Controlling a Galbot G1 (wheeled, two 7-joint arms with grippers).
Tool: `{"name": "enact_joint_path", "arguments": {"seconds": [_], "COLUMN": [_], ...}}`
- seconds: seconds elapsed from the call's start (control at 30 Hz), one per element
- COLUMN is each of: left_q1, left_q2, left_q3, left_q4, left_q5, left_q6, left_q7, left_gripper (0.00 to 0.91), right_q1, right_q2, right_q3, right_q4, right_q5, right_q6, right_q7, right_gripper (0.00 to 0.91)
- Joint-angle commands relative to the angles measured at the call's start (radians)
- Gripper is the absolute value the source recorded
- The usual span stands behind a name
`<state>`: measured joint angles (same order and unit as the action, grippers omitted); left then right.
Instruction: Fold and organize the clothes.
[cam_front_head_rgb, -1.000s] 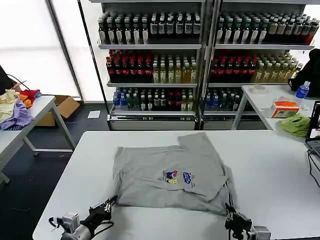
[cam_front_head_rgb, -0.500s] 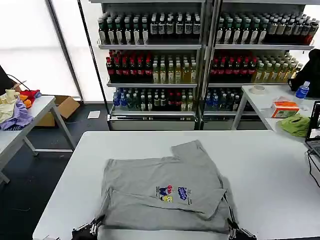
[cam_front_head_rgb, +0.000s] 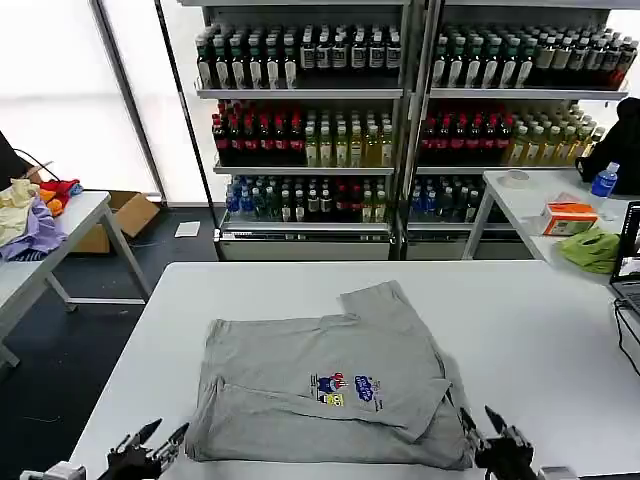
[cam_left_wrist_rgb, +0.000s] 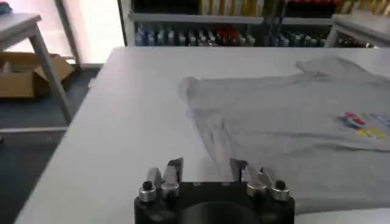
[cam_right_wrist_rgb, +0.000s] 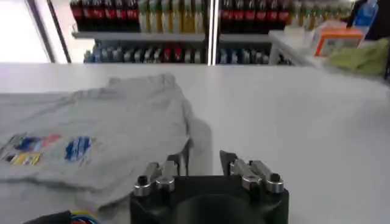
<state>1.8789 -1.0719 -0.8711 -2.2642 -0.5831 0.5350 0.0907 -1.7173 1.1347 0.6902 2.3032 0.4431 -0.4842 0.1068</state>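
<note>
The grey T-shirt (cam_front_head_rgb: 330, 385) lies half-folded on the white table (cam_front_head_rgb: 540, 330). The left gripper (cam_front_head_rgb: 150, 445) and right gripper (cam_front_head_rgb: 492, 440) gape empty at its near corners; a shallow pinch could drag the loose folds askew.

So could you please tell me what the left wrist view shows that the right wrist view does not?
Left wrist view alone: the left gripper, open and empty by the grey shirt's near edge, and a cardboard box on the floor. Right wrist view alone: the right gripper, open at the shirt's other side, an orange box and a lime-green cloth. Both: the shirt, its chest print, the white table and drink shelves.
</note>
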Motion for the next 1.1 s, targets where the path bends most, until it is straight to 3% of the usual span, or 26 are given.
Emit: {"name": "enact_joint_path", "arguments": {"seconds": [0.03,0.17,0.3,0.57,0.7,1.1], "left_q1": [-0.387,-0.565,-0.703,-0.915,-0.976,-1.021], "left_q2": [0.200,0.230,0.245,0.206,0.180,0.144], "left_q3": [0.090,0.211,0.321,0.497,0.550,0.603], "left_q4": [0.232,0.343,0.421,0.633,0.705,0.800], "left_q5": [-0.026,-0.030,-0.026,0.007,0.020,0.057], "left_q6": [0.001,-0.002,-0.005,-0.017,-0.030,-0.045], "left_q7": [0.104,0.158,0.172,0.179,0.176,0.173], "left_gripper": [0.907,0.907,0.907,0.907,0.907,0.907], "right_q1": [0.501,0.645,0.798,0.975,1.005,1.080], "right_q2": [-0.072,-0.086,-0.079,-0.018,0.015,0.108], "right_q3": [-0.058,-0.119,-0.196,-0.305,-0.352,-0.423], "right_q4": [-0.220,-0.399,-0.542,-0.797,-0.886,-1.031], "right_q5": [-0.001,0.015,0.008,-0.012,-0.027,-0.030], "right_q6": [-0.095,-0.094,-0.094,-0.095,-0.096,-0.095], "right_q7": [-0.142,-0.215,-0.255,-0.259,-0.230,-0.227], "right_gripper": [0.907,0.907,0.907,0.907,0.907,0.907]}}
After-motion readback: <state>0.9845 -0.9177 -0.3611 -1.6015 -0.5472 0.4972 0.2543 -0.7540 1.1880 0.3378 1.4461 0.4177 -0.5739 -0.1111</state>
